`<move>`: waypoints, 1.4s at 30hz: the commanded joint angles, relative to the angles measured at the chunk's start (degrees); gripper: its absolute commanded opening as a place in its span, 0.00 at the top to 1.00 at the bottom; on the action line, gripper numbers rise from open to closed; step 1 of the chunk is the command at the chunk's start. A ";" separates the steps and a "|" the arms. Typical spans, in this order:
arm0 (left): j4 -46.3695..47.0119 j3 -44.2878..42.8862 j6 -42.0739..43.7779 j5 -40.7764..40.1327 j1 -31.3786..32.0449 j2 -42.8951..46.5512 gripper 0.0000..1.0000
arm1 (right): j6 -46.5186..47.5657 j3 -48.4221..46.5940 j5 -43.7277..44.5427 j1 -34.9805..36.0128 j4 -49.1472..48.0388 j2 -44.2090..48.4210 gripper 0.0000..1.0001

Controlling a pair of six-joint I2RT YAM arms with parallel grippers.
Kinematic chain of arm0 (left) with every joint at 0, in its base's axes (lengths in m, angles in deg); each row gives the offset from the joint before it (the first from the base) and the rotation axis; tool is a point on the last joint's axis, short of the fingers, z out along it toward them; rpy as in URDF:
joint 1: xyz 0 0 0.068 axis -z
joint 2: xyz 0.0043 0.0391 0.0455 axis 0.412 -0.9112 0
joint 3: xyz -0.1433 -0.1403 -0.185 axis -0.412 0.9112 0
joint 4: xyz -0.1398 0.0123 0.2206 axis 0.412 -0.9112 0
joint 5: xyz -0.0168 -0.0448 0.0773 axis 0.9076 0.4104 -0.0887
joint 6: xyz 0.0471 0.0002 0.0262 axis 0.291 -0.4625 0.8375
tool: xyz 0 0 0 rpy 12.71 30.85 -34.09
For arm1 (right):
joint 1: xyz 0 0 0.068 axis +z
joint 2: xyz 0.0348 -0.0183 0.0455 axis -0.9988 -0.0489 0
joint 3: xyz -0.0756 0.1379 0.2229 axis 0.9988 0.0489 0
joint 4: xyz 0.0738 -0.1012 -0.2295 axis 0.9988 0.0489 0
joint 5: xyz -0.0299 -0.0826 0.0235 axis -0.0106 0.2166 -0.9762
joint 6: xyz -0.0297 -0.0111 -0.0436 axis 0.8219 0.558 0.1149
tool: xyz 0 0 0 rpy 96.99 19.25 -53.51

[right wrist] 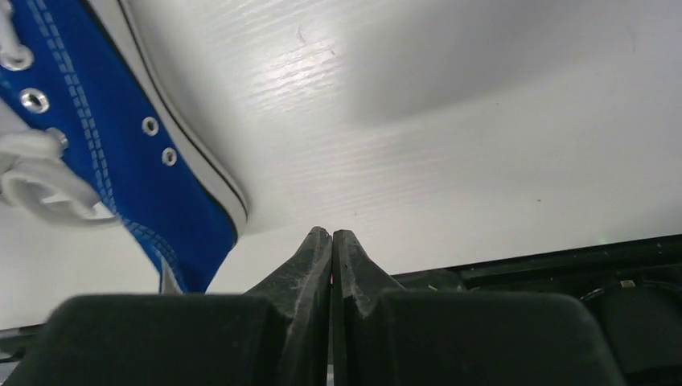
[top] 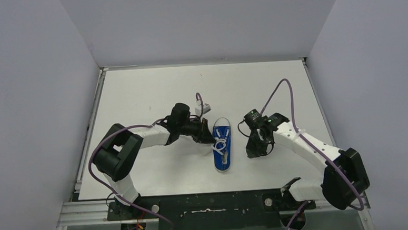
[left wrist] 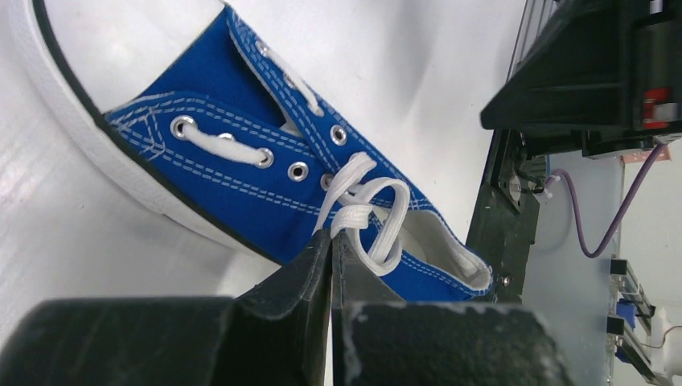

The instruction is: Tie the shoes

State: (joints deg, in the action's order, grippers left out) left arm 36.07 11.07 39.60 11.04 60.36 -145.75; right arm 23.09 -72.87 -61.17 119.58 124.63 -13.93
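So the sneaker (top: 228, 145) sits flat in the middle of the tabletop (top: 153, 91), toe pointing away from our arm bases and heel toward us. That puts the laces (left wrist: 354, 213) facing up where both arms can get at them from either side. The laces look loosely looped near the top eyelets rather than pulled into a proper bow, so we'd say the tying is nowhere near finished. Our left claw (left wrist: 331, 237) comes in from the left side of the shoe with its tip right at that lace tangle. Its jaws are pressed together, and a strand seems to run down to the tip, but we honestly can't tell if it's actually pinched or just touching. Our right claw (right wrist: 330, 235) hangs low over bare tabletop just off the shoe's right side, jaws nearly together with nothing in them, probably waiting for its turn at the other lace.
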 commanded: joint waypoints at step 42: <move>13.77 2.69 -10.34 4.88 -1.67 -1.26 1.00 | 43.85 -1.60 14.10 27.37 -35.54 -15.33 0.65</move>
State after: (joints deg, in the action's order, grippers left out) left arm 47.24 15.26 29.30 14.27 58.53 -148.55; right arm 65.58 -72.91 -49.72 145.06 91.50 -27.24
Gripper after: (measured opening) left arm 0.004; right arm 0.342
